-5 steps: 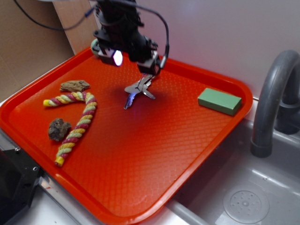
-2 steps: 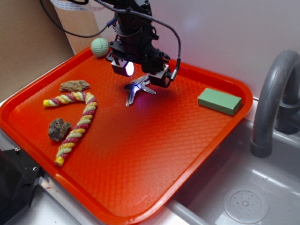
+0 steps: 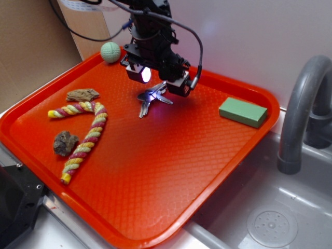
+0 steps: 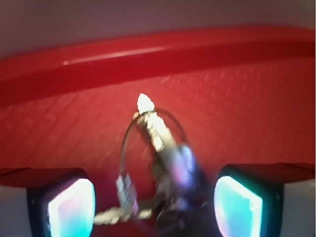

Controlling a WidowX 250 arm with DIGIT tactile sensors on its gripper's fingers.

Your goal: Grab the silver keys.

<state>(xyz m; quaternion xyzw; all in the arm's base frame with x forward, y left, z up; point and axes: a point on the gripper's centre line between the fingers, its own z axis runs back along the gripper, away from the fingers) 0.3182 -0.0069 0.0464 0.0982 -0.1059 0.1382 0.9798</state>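
Toward the back of the orange tray (image 3: 218,171), under my wrist light, the silver keys (image 3: 149,99) lie fanned on the textured floor, well clear of the green block (image 3: 243,112) on the right and the rope toy (image 3: 85,136) and two stones on the left. My gripper (image 3: 165,89) hangs over the far end of the bunch, low to it, though from the outside view I cannot tell whether it touches. Through the wrist camera the two fingers (image 4: 69,206) stand apart, one at each lower corner of the picture, with the keys (image 4: 163,163) and their ring lying between them, blurred. I judge nothing is gripped yet. To do this step well, I want the bunch centred between the pads; it sits a little nearer the right one, so I would nudge sideways first. Flat thin metal on a ridged surface is hard to catch, so I would go down until the tips nearly scrape the tray, then close slowly across the thickest part near the ring, where the blades stack. Closing too high risks pinching one blade and letting the rest swing or slip.
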